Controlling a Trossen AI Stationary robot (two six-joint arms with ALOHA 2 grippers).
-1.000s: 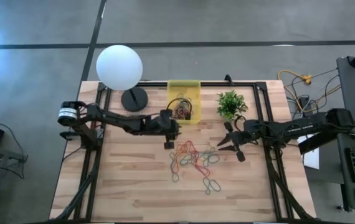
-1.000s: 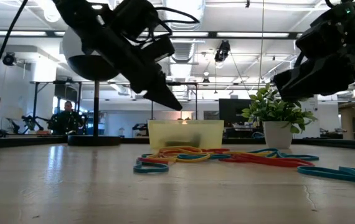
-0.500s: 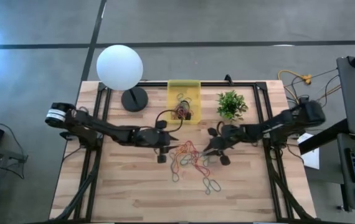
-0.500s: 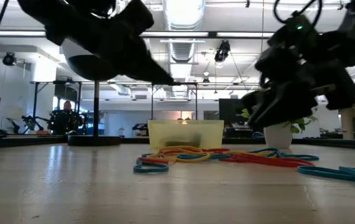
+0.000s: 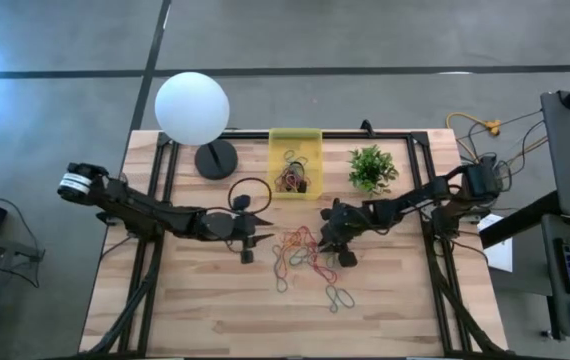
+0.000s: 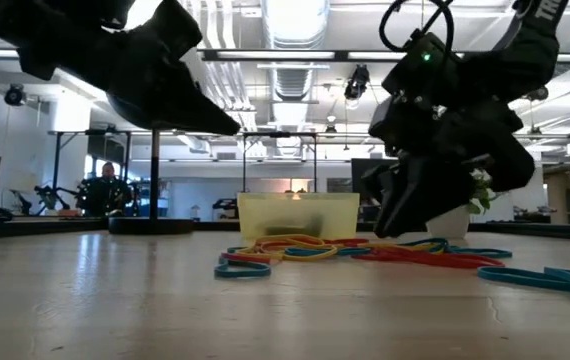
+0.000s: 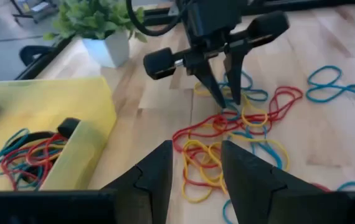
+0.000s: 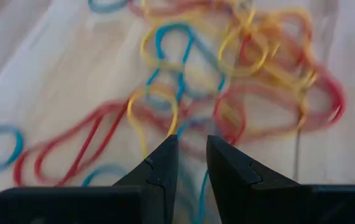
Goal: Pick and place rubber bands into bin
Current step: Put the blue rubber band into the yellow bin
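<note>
right gripper [image 5: 340,240] tilted down over the right edge of the bands [image 5: 307,258], fingers a narrow gap apart and holding nothing, likely lined up to pinch one loop. left gripper [image 5: 253,240] hovers just left of the pile, parted, empty, clear of its partner. bin [image 5: 295,140] beyond already holds some bands.
</note>
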